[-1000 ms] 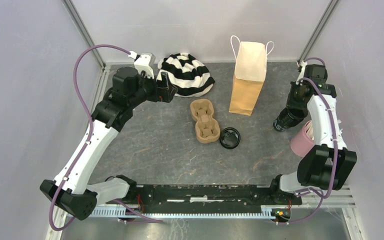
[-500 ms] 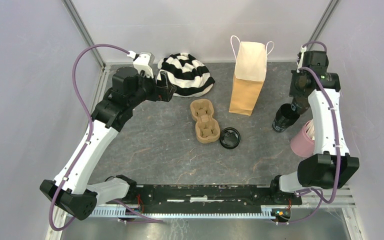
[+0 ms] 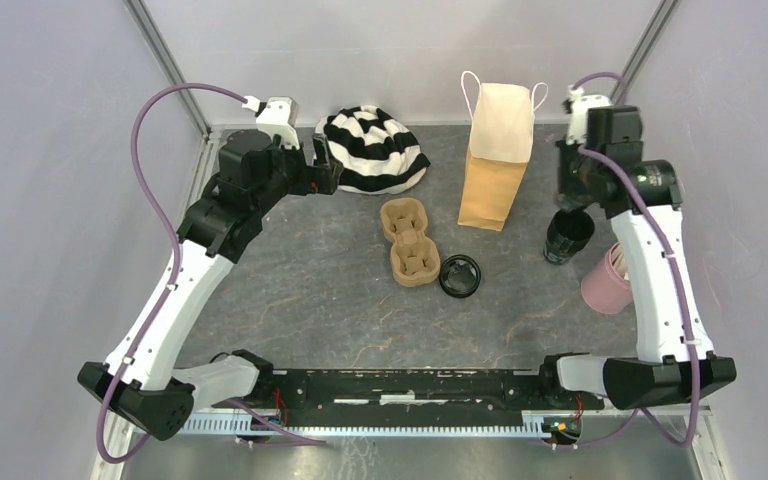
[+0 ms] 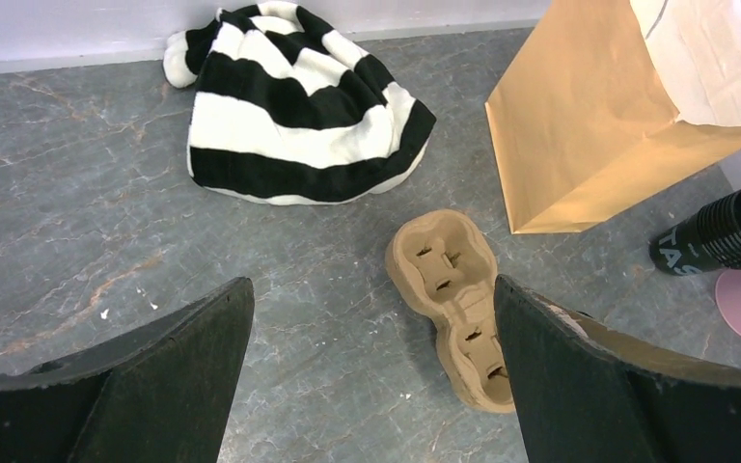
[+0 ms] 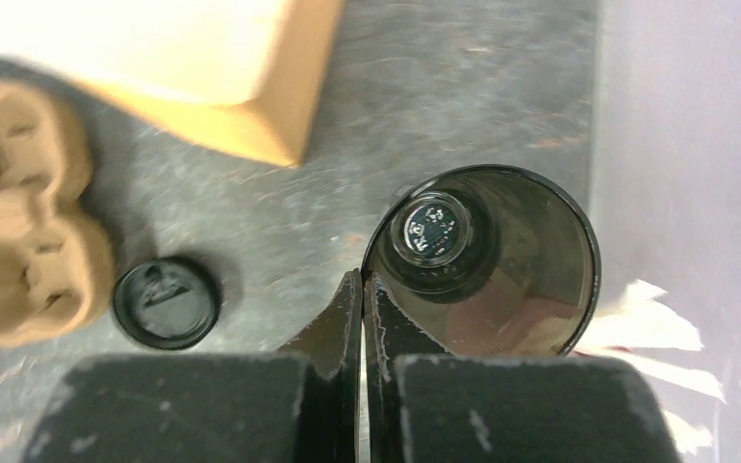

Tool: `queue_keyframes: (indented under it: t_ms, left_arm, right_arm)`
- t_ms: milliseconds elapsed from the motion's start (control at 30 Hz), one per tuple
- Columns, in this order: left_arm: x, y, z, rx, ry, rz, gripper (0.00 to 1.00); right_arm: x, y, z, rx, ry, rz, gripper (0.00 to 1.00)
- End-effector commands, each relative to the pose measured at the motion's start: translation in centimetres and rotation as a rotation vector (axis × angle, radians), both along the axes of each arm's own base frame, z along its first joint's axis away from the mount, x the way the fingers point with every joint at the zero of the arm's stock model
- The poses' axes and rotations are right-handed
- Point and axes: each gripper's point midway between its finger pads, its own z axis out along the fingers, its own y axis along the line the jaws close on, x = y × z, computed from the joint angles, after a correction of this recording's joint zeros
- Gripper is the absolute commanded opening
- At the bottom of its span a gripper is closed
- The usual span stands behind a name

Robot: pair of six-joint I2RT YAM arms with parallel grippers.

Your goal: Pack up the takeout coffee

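Note:
A clear cup [image 3: 567,237] without a lid hangs at the right, above the black takeout coffee cup on the table. My right gripper [image 3: 571,204] is shut on its rim, one finger inside the wall and one outside. From the right wrist I look down into the open cup [image 5: 502,260], with my gripper [image 5: 362,282] pinching its left rim. A flat black lid [image 3: 459,276] lies on the table by the brown cup carrier [image 3: 410,242]; the right wrist view also shows the lid [image 5: 166,301]. My left gripper [image 3: 325,165] hovers open by the striped hat, its jaws [image 4: 371,386] wide with nothing between.
A brown paper bag [image 3: 495,165] stands upright at the back, left of the held cup. A pink cup [image 3: 605,280] with white sticks stands close to the right wall. A black-and-white striped hat [image 3: 372,148] lies at the back left. Walls close in on both sides.
My right arm has stretched up and back, lifting the clear cup out of the black cup, which is left standing on the table. My left arm shifted a little left.

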Motion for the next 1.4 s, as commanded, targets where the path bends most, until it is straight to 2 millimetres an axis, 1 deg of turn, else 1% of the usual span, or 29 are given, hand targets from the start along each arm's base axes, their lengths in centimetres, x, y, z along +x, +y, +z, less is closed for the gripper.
queue_keyframes:
  t_ms: [0,33,100,200,333,400,467,533,567,633,733,867,967,1067,1133,1200,1267,1333,1367]
  left_arm:
    - [0.2,0.6,2.6,-0.017,-0.054,0.045,1.00]
    - [0.2,0.8,2.6,-0.018,-0.054,0.055,1.00]
    - [0.3,1.0,2.6,-0.015,-0.049,0.073,1.00]
    - [0.4,1.3,2.3,-0.016,-0.038,0.093,1.00]
    - [0.6,1.2,1.6,-0.019,0.000,0.102,1.00]
    - [0.7,0.8,1.2,-0.030,0.023,0.099,1.00]
    - [0.7,0.4,0.7,-0.044,0.051,0.088,1.00]
    - [0.8,0.0,0.3,-0.053,0.080,0.085,1.00]
    - [0.7,0.0,0.0,-0.056,0.097,0.088,1.00]
    - [0.4,0.0,-0.5,-0.067,0.126,0.095,1.00]
    - [-0.4,0.3,-1.7,-0.090,0.173,0.117,1.00]
    - [-1.5,0.5,-2.8,-0.127,0.220,0.138,1.00]
    - [-2.0,0.5,-3.3,-0.153,0.243,0.154,1.00]
    - [-2.2,0.5,-3.7,-0.169,0.256,0.164,1.00]
    - [-2.2,0.5,-3.7,-0.170,0.258,0.164,1.00]
    - [-2.1,0.5,-3.5,-0.171,0.254,0.163,1.00]
    - [-1.9,0.4,-3.2,-0.174,0.247,0.164,1.00]
    - [-1.7,0.3,-3.0,-0.182,0.248,0.164,1.00]
    - [-1.7,0.2,-2.9,-0.189,0.249,0.163,1.00]
  right_arm:
    - [-1.4,7.5,-0.7,0.041,-0.004,0.301,0.00]
    - [-2.2,9.5,-1.2,0.048,0.009,0.385,0.00]
    - [-4.0,12.9,-2.2,0.060,0.030,0.522,0.00]
    - [-6.9,16.9,-4.2,0.095,0.075,0.679,0.00]
    - [-10.9,22.9,-6.6,0.119,0.101,0.930,0.00]
    - [-12.5,25.6,-8.1,0.091,0.124,1.053,0.00]
    - [-13.9,27.9,-10.1,0.047,0.154,1.162,0.00]
    - [-15.1,29.6,-11.9,0.000,0.182,1.252,0.00]
    - [-15.8,30.1,-12.7,-0.016,0.194,1.287,0.00]
    - [-16.8,30.5,-14.8,-0.045,0.226,1.327,0.00]
    - [-17.9,30.0,-17.4,-0.103,0.265,1.356,0.00]
    - [-19.7,29.5,-19.6,-0.121,0.305,1.384,0.00]
    - [-21.0,29.4,-20.5,-0.139,0.316,1.409,0.00]
    - [-21.8,29.1,-20.9,-0.133,0.301,1.423,0.00]
    - [-21.9,28.7,-21.1,-0.134,0.293,1.422,0.05]
    - [-21.5,28.6,-20.5,-0.141,0.270,1.399,0.06]
    - [-20.9,28.9,-19.3,-0.130,0.221,1.371,0.06]
    - [-20.3,29.0,-18.5,-0.110,0.175,1.331,0.01]
    - [-20.3,29.1,-18.5,-0.104,0.168,1.329,0.00]
